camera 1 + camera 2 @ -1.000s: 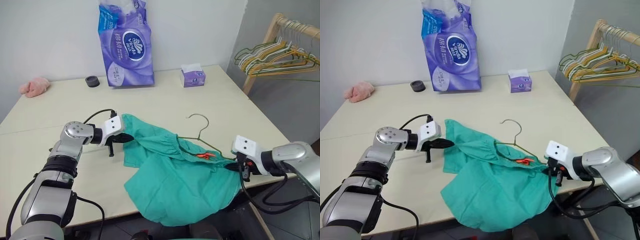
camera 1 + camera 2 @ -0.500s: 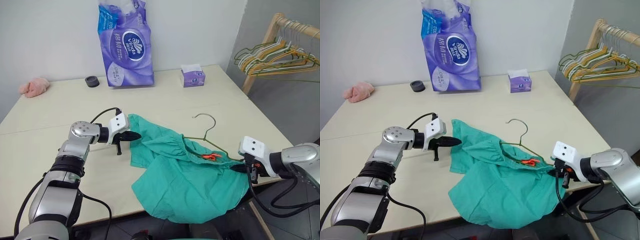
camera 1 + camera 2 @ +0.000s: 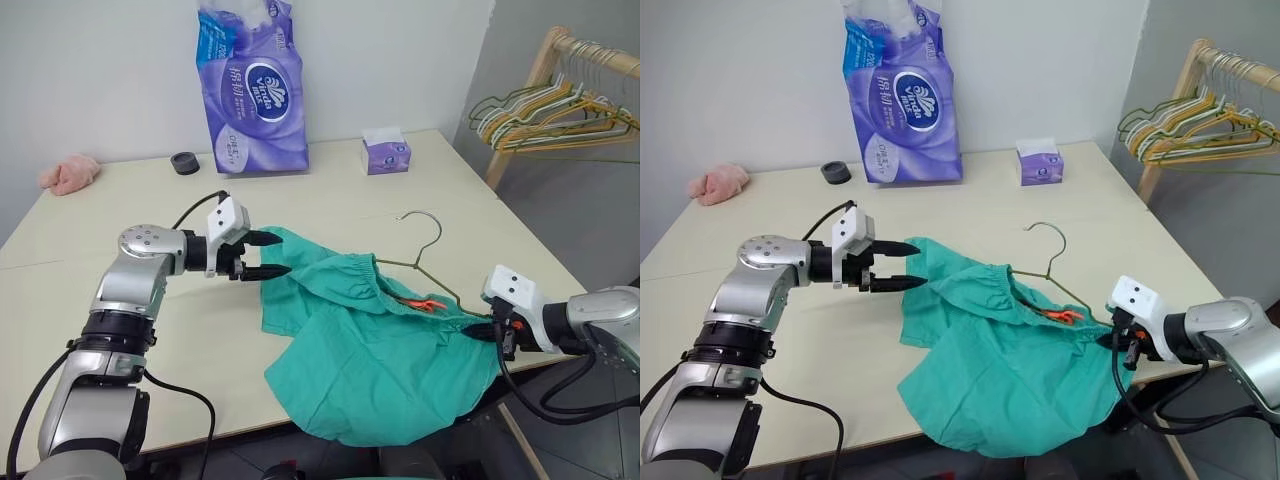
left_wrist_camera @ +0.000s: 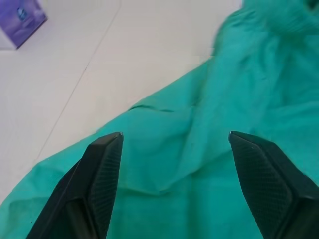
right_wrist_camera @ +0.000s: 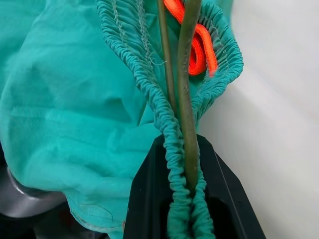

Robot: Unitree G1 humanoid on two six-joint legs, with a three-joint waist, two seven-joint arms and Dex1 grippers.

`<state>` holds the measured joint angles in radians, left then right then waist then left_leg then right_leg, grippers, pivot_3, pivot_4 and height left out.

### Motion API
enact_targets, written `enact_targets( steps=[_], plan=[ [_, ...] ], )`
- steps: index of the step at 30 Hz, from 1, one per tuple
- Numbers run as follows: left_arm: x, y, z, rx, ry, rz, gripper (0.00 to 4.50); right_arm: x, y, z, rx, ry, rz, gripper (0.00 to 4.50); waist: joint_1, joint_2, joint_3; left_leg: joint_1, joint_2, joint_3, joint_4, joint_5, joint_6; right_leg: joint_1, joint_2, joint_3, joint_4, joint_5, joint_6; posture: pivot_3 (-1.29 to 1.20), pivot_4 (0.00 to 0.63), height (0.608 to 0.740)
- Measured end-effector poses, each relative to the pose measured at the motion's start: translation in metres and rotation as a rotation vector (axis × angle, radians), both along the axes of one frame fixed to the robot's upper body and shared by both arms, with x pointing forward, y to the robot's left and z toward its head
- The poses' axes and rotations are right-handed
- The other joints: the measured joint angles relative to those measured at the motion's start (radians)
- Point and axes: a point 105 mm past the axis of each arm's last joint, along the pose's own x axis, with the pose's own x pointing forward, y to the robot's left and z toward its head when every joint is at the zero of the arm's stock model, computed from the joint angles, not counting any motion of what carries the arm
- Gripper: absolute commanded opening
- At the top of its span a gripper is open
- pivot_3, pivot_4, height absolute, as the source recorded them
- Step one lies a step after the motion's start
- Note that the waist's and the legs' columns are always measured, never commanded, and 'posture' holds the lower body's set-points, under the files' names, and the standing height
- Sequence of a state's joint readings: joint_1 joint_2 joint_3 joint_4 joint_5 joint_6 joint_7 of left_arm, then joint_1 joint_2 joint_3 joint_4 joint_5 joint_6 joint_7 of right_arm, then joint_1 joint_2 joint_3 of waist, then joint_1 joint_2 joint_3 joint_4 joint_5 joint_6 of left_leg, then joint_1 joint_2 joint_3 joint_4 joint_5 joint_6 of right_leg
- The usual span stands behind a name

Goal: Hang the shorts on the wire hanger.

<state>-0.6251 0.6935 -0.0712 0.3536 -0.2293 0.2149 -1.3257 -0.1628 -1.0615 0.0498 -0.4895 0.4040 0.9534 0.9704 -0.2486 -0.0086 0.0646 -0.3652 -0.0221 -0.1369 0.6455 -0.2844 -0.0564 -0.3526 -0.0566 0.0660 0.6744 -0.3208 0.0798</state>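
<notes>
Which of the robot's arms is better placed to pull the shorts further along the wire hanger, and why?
The left. The left gripper is open and free beside the shorts. The right gripper is shut on the wire hanger and waistband, steadying them.

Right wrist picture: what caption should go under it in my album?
The right gripper pinches the shorts waistband and wire hanger together.
</notes>
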Motion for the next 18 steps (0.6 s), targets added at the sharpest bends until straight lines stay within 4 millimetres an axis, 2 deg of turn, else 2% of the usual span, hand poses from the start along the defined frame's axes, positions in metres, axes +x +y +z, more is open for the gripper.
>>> enact_targets(
  steps=[5, 10, 14, 18],
  plan=[
    [-0.003, -0.012, -0.018, 0.023, 0.029, -0.042, 3.51, -0.003, 0.006, 0.002, -0.002, -0.018, 0.026, 0.0, 0.001, 0.0, 0.0, 0.0, 0.0, 0.0, 0.0, 0.0, 0.0, 0.0, 0.0, 0.0, -0.001, 0.0, 0.0, -0.31, 0.048, 0.74],
    [-0.003, -0.02, -0.023, 0.021, 0.077, -0.078, 4.47, -0.002, 0.008, 0.007, -0.044, -0.077, 0.072, 0.0, -0.001, 0.0, 0.0, 0.0, -0.001, 0.001, 0.0, 0.0, 0.0, 0.0, 0.0, 0.0, -0.001, 0.0, 0.0, -0.32, 0.049, 0.74],
    [-0.002, -0.021, -0.016, 0.039, 0.051, -0.12, 4.47, 0.0, 0.01, 0.008, -0.061, -0.113, 0.1, 0.0, -0.002, 0.0, 0.0, 0.0, -0.001, 0.001, 0.0, 0.0, 0.0, 0.0, 0.0, 0.0, -0.001, 0.0, 0.0, -0.32, 0.049, 0.74],
    [-0.005, -0.022, -0.025, 0.097, 0.042, -0.161, 4.47, -0.001, 0.014, 0.008, -0.079, -0.136, 0.134, 0.0, -0.001, 0.0, 0.0, 0.0, 0.0, 0.001, 0.0, 0.0, 0.0, 0.0, 0.0, 0.0, -0.001, 0.0, 0.0, -0.32, 0.051, 0.74]
  ],
)
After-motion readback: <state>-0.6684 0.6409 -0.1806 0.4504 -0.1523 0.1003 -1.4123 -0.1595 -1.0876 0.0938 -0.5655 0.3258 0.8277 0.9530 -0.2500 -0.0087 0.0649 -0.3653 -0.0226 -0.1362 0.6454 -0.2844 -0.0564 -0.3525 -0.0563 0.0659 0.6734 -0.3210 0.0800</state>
